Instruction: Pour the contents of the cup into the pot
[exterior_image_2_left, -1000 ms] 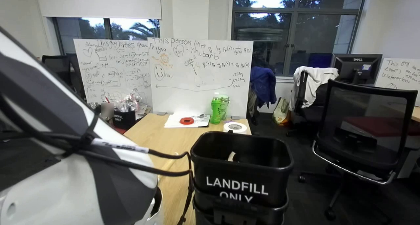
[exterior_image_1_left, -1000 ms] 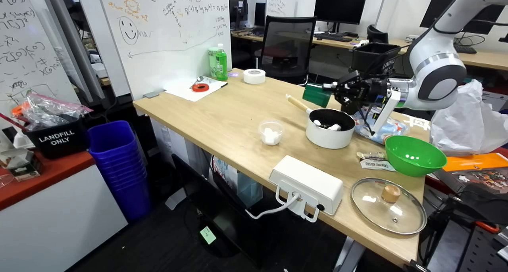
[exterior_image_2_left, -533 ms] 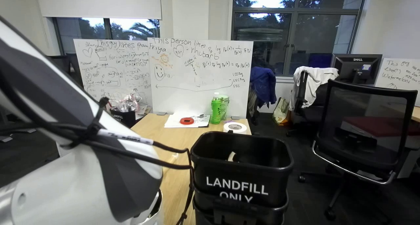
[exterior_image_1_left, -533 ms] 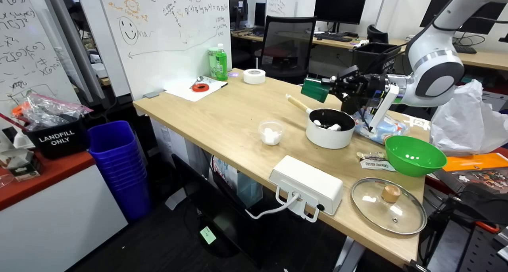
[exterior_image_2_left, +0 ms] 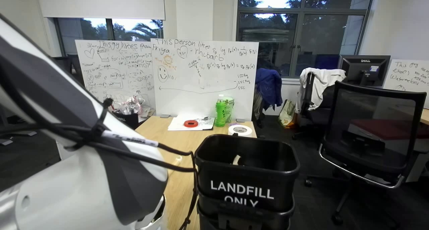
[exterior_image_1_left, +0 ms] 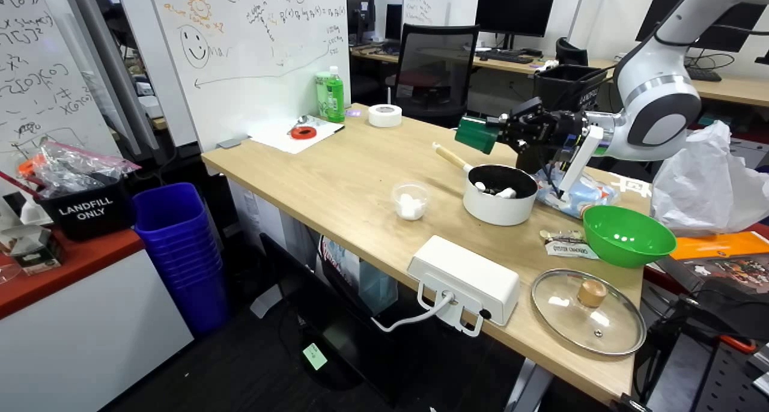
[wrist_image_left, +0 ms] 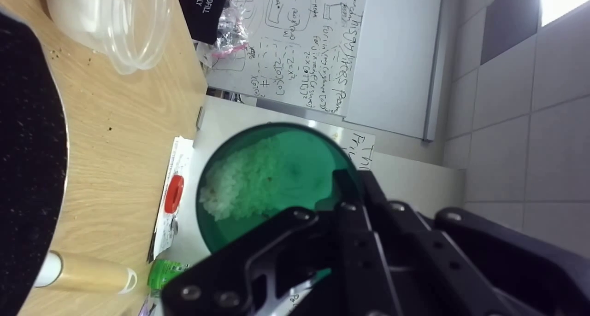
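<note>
The dark green cup (exterior_image_1_left: 477,134) is held in the air, tipped on its side, with its mouth facing the wrist camera. White grainy contents (wrist_image_left: 230,187) lie inside along its lower wall. My gripper (exterior_image_1_left: 502,124) is shut on the cup's wall near the rim, one finger inside and one outside, as the wrist view shows. Below the cup and nearer the viewer stands the white pot (exterior_image_1_left: 497,206), with a few white pieces in its dark inside. In the wrist view only part of the pot (wrist_image_left: 27,168) shows, at the left edge. The arm hides cup and gripper in an exterior view.
The pot's pale handle (exterior_image_1_left: 452,157) points toward the table's far side. Around the pot are a clear tub (exterior_image_1_left: 411,202) of white pieces, a green bowl (exterior_image_1_left: 628,236), a wrapper (exterior_image_1_left: 569,245), a white box (exterior_image_1_left: 465,274) and a glass lid (exterior_image_1_left: 562,322). Black bins (exterior_image_2_left: 248,176) stand beside the table.
The cup and gripper have risen slightly and shifted a little left in an exterior view, mostly in the earlier half second. The grip on the cup is unchanged.
</note>
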`<move>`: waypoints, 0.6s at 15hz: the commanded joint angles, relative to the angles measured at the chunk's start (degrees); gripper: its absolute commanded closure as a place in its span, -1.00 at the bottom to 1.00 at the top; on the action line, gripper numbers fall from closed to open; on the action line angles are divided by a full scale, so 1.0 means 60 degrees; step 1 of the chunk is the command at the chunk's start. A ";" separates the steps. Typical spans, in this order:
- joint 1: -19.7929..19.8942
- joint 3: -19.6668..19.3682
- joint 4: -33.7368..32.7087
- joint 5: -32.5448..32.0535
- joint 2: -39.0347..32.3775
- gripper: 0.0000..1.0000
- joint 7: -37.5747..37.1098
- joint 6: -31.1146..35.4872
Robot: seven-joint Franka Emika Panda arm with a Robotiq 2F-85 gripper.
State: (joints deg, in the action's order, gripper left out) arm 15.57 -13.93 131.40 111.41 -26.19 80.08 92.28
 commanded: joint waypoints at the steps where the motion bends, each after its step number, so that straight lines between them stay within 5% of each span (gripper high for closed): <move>1: -0.0037 -0.0110 -0.0244 0.0006 -0.0178 0.97 -0.0809 -0.0220; 9: -0.0076 -0.0199 -0.0602 0.0045 -0.0646 0.97 -0.0892 -0.0145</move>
State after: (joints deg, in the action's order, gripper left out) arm 15.58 -14.48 128.97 111.44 -28.68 73.54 92.30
